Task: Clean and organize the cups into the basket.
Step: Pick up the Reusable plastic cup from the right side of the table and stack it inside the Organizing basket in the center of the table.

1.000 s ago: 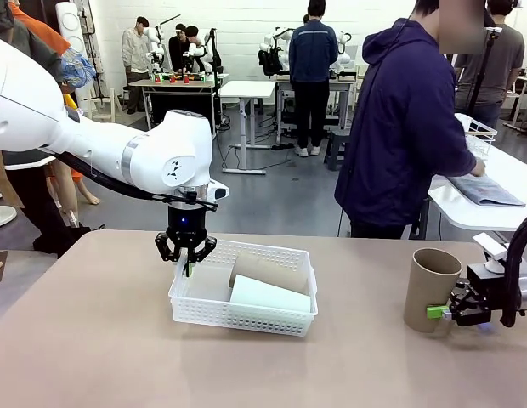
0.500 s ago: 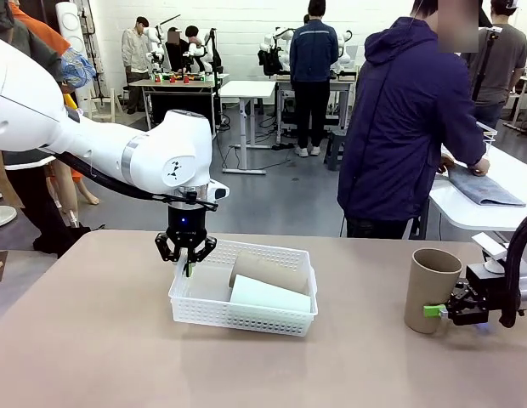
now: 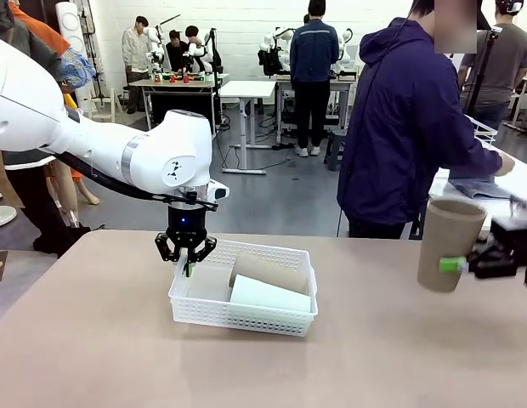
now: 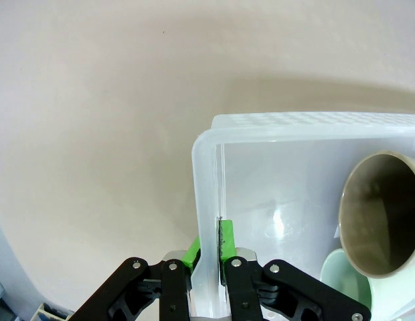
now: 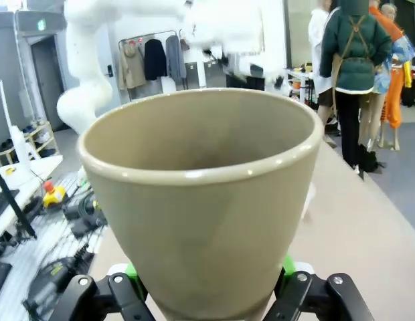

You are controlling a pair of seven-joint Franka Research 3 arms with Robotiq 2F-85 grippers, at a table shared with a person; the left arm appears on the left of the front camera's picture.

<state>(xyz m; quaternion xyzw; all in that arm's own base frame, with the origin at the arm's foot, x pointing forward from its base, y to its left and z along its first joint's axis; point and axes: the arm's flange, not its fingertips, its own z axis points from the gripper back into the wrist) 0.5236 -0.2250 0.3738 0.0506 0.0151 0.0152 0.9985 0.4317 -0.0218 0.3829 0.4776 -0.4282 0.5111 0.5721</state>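
My left gripper (image 3: 188, 263) is shut on the left rim of the white lattice basket (image 3: 238, 316), which rests on the table. In the left wrist view its green pads (image 4: 192, 251) pinch the basket's wall (image 4: 206, 167). Inside the basket a tan cup (image 3: 265, 270) and a mint green cup (image 3: 269, 297) lie on their sides; the wrist view looks into the tan cup's (image 4: 381, 224) mouth, with the mint cup (image 4: 343, 281) beside it. At the far right my right gripper (image 3: 456, 264) is shut on another tan cup (image 3: 449, 242), held upright above the table. That cup (image 5: 201, 200) sits between the right gripper's (image 5: 207, 277) green pads.
A person in a dark hooded jacket (image 3: 408, 127) stands beyond the table's far right, turned toward a white side table (image 3: 467, 208) with a cloth. The brown tabletop (image 3: 102, 340) lies bare around the basket. Other people and benches stand farther back.
My right gripper has lifted the tan cup off the table, up and slightly to the right. The left gripper and basket have stayed still. The person has reached farther right.
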